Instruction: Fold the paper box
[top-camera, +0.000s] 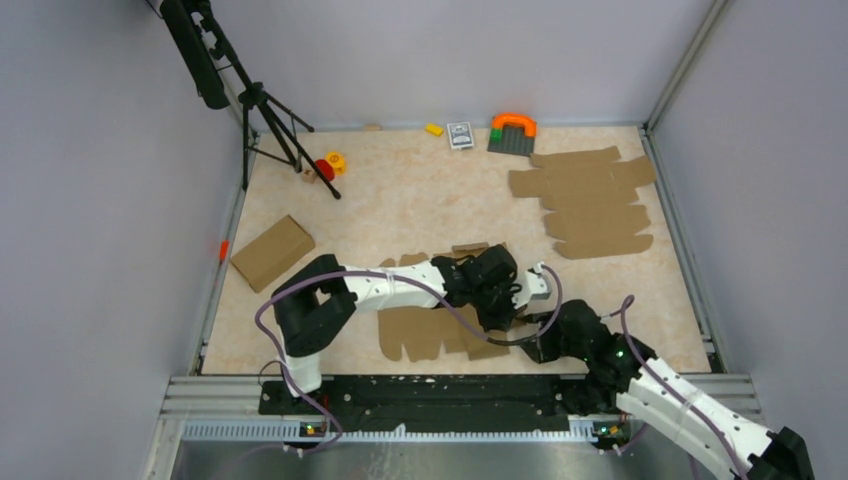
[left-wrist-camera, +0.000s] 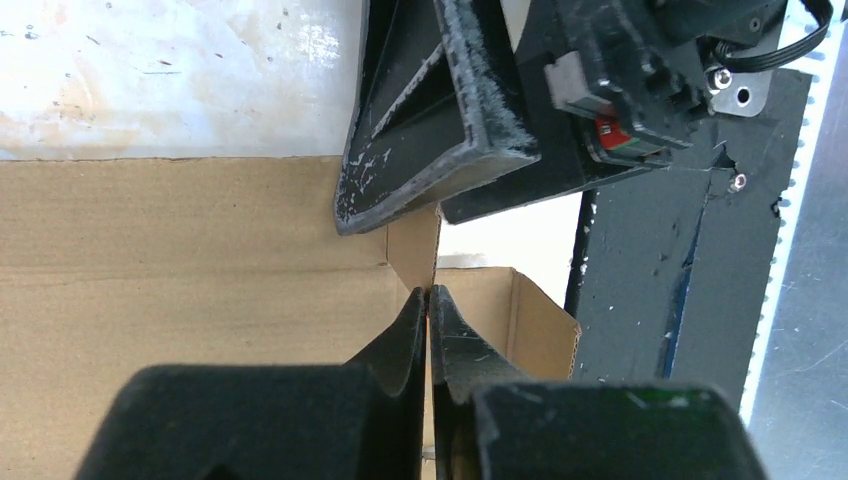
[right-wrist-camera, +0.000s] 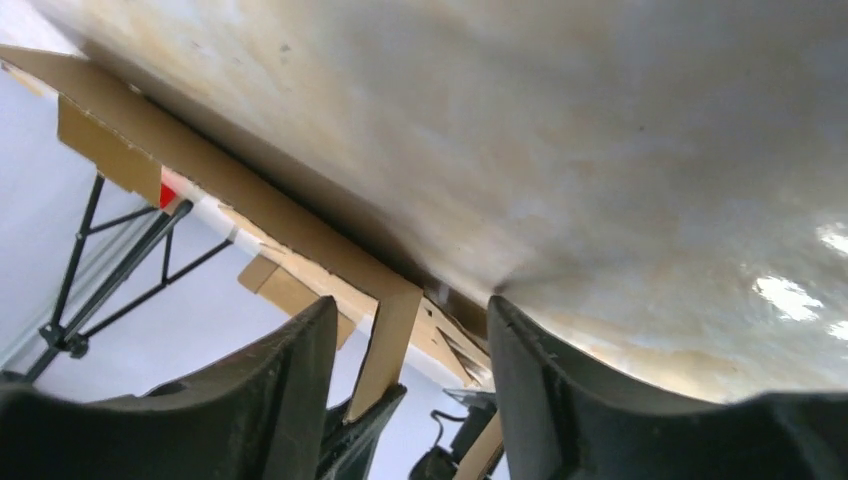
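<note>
Brown cardboard, the paper box (top-camera: 420, 335), lies spread at the table's (top-camera: 400, 200) near edge, under both arms. Left wrist view: left gripper (left-wrist-camera: 428, 300) pinched tight on an upright flap. Right wrist view: right gripper (right-wrist-camera: 410, 305) spread apart — that flap stands between its fingers.

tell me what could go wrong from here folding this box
1. The right gripper is open around a raised flap of the box, so nothing there holds it, and it may fall back flat.
2. The left gripper is shut right at a flap's edge. Whether it really grips is unclear, and so thin a hold could slip or tear the cardboard.
3. Both grippers sit very close together, so a next move might knock them into each other.
</note>
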